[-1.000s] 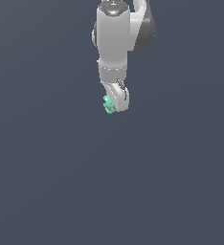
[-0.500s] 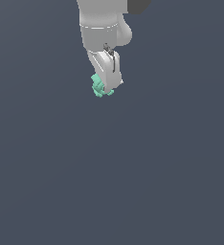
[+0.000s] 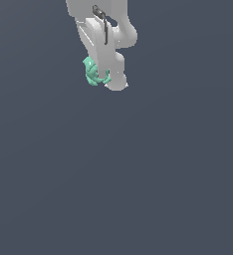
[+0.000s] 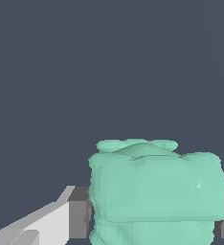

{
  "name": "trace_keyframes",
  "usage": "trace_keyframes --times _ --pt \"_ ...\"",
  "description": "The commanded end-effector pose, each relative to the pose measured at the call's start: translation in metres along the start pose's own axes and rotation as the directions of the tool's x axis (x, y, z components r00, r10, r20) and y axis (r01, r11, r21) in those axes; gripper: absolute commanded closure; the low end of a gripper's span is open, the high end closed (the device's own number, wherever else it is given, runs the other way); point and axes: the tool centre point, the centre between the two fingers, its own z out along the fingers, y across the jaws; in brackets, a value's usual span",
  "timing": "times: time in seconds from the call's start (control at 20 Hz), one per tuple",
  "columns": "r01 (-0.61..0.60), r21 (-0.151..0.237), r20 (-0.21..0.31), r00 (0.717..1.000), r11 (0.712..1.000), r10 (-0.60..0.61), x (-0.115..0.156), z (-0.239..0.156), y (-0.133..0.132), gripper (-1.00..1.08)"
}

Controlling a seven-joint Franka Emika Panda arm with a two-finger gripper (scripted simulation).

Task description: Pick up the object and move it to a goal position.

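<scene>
The object (image 3: pixel 92 72) is a small mint-green lumpy item held at the tip of my white arm, near the top of the exterior view. My gripper (image 3: pixel 104 78) is shut on it and holds it in the air; the arm's body hides part of it. In the wrist view the object (image 4: pixel 157 191) fills the space between my two fingers (image 4: pixel 78 219), which press on its sides.
A plain dark grey surface (image 3: pixel 138 189) fills everything else in both views. No goal marker shows.
The arm has moved up and toward the exterior view's left with the object in its grip. The object still shows on the arm's left side.
</scene>
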Motion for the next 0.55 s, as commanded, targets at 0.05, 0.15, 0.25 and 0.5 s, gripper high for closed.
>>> trace_keyframes --times 0.05,0.15,0.25,0.5 --pt "0.001 -0.001 0.0 1.0 1.0 -0.001 0.005 -0.012 -0.001 1.08" --pt "0.001 -0.001 0.0 1.0 1.0 -0.001 0.007 -0.017 -0.002 1.08" --pt "0.001 -0.001 0.0 1.0 1.0 -0.001 0.008 -0.02 -0.002 1.08" --pt "0.001 -0.001 0.0 1.0 1.0 -0.001 0.008 -0.021 -0.003 1.08"
